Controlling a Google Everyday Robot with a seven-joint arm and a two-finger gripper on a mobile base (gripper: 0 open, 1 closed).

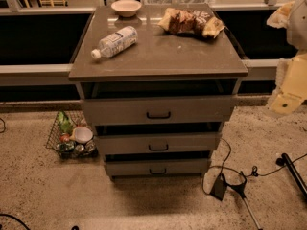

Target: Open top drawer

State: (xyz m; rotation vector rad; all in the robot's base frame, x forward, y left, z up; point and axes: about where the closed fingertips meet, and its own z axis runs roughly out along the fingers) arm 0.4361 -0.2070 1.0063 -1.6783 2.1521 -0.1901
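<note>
The top drawer (158,110) is the widest grey front of three in the cabinet, with a small black bar handle (159,115) at its centre. A dark gap shows between its upper edge and the countertop (158,56). Two shallower drawers (158,143) (157,167) sit below it, each with a similar handle. My gripper (289,87) is the pale yellow-white shape at the right edge of the view. It is to the right of the cabinet, higher than the countertop, and touches nothing.
On the countertop lie a plastic water bottle (115,41), a pale bowl (126,7) and a snack bag (191,21). A wire basket (72,135) with a cup and cans stands on the floor at left. Cables and a black stand (230,181) lie on the floor at right.
</note>
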